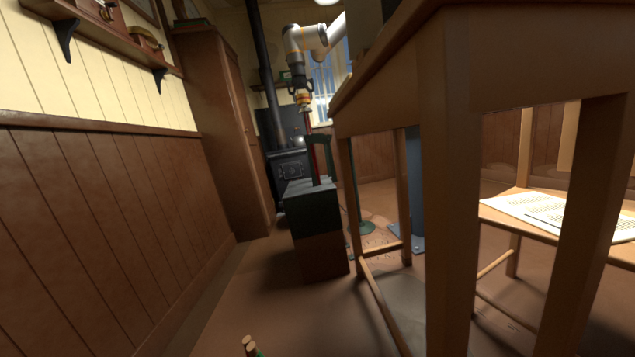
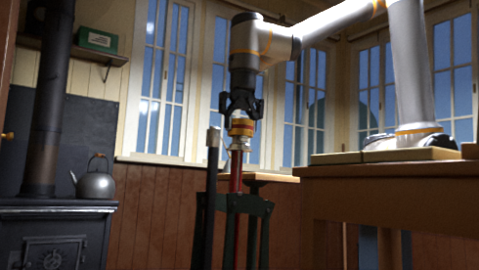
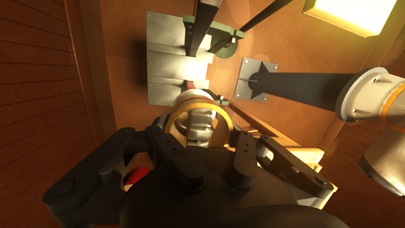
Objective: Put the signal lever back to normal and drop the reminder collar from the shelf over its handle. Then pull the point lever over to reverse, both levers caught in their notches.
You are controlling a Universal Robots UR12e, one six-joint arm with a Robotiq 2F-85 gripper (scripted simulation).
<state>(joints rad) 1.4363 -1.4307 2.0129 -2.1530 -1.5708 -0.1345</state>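
Observation:
I hold the reminder collar (image 2: 242, 127), a yellow ring with a red band, in my gripper (image 2: 241, 119), which points straight down over the red signal lever (image 2: 236, 168). In the wrist camera the collar (image 3: 199, 124) rings the lever's pale metal handle (image 3: 200, 126), whose top shows inside it. The signal lever stands upright in the green lever frame (image 2: 235, 204). The dark point lever (image 2: 211, 186) stands just left of it, its pale handle top below the collar's level. The frame sits on a dark base (image 1: 311, 202) on the floor.
The wooden desk (image 1: 466, 89) stands close on the right, with the arm's base on a pedestal beside it. A black stove (image 2: 51, 225) with a kettle (image 2: 93, 182) and flue pipe stands to the left. A wall shelf (image 1: 97, 31) runs along the panelled wall.

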